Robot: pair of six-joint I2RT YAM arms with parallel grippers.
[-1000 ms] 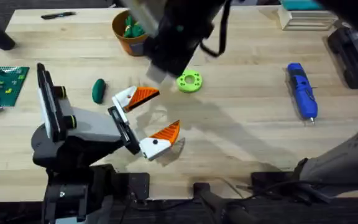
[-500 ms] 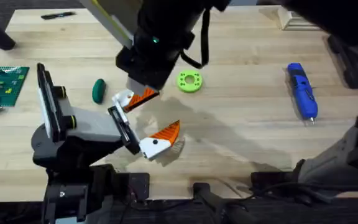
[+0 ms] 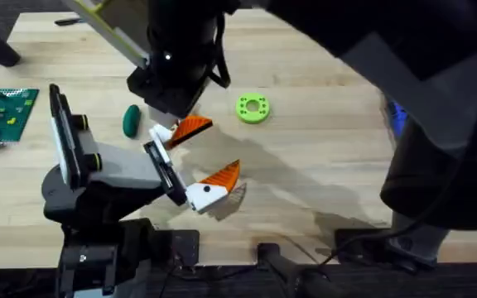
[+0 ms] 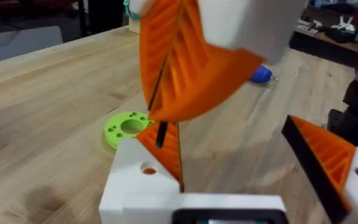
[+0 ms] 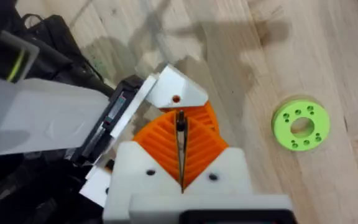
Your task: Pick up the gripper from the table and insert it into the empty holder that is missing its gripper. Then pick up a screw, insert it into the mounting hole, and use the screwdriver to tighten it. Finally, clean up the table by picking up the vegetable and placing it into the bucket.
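Orange fingertip (image 3: 194, 127) appears seated in the holder (image 3: 166, 132). My right gripper (image 5: 180, 149) pinches a screw (image 5: 180, 122) at the hole; my left gripper (image 3: 218, 151) stands open, empty. Tightening and the vegetable (image 3: 131, 121) remain.

A lime green disc with holes (image 3: 252, 108) lies flat on the bare wooden table (image 3: 321, 157). Far to its left, at the table's edge, sits a green building-block plate (image 3: 1, 112) carrying small coloured pieces. Beyond that plate, toward the table's far corner, lies a black pen (image 3: 77, 20).
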